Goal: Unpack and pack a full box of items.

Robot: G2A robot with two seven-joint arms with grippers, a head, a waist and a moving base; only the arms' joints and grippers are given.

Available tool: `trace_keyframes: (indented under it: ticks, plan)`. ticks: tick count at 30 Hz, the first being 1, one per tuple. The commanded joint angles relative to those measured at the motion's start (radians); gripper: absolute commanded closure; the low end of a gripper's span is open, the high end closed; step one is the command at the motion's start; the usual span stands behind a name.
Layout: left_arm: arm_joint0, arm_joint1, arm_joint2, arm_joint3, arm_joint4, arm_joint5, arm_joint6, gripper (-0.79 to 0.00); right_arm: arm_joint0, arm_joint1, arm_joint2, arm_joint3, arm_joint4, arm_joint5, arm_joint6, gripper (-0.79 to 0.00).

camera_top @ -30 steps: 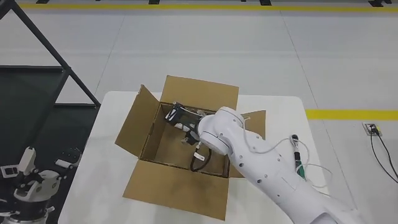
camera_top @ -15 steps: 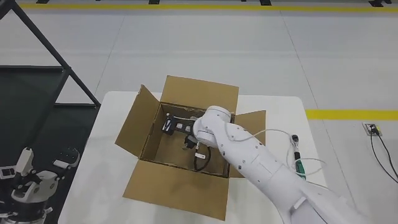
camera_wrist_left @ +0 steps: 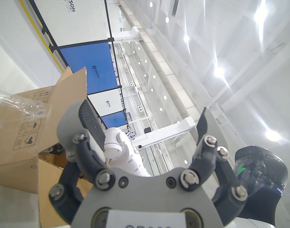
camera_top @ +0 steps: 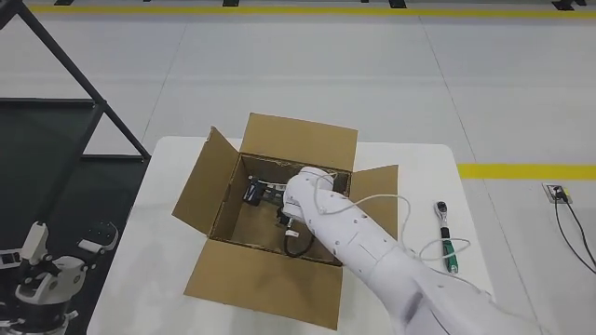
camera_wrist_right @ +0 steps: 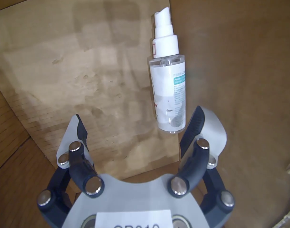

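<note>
**Right gripper down in the box**

The right gripper [camera_wrist_right: 138, 122] is inside the box [camera_top: 298, 136] on the table [camera_top: 158, 223]. Its jaws are open and hold nothing. A bottle [camera_wrist_right: 167, 81] lies in the box just past the tips, its white cap pointing away. The left gripper [camera_wrist_left: 145, 115] points up, off to the side of the box, jaws open and empty. A tool [camera_top: 445, 234] lies on the table near the box.

right gripper [camera_wrist_right: 138, 117]: jaws wide apart, aimed downward (far forward) | left gripper [camera_wrist_left: 145, 112]: jaws apart, tilted upward
</note>
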Motion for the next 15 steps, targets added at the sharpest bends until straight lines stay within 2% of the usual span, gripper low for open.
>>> trace_keyframes:
  ticks: [1, 15]
  plan:
    - [0.001, 0.000, -0.001, 0.000, 0.000, 0.001, 0.001, -0.785, 0.005, -0.011, -0.001, 0.028, -0.002, -0.003, -0.013, -0.785]
    - [-0.003, -0.003, -0.003, 0.000, 0.000, 0.002, 0.001, -0.785, 0.039, -0.073, -0.003, 0.152, 0.003, -0.148, -0.033, -0.785]
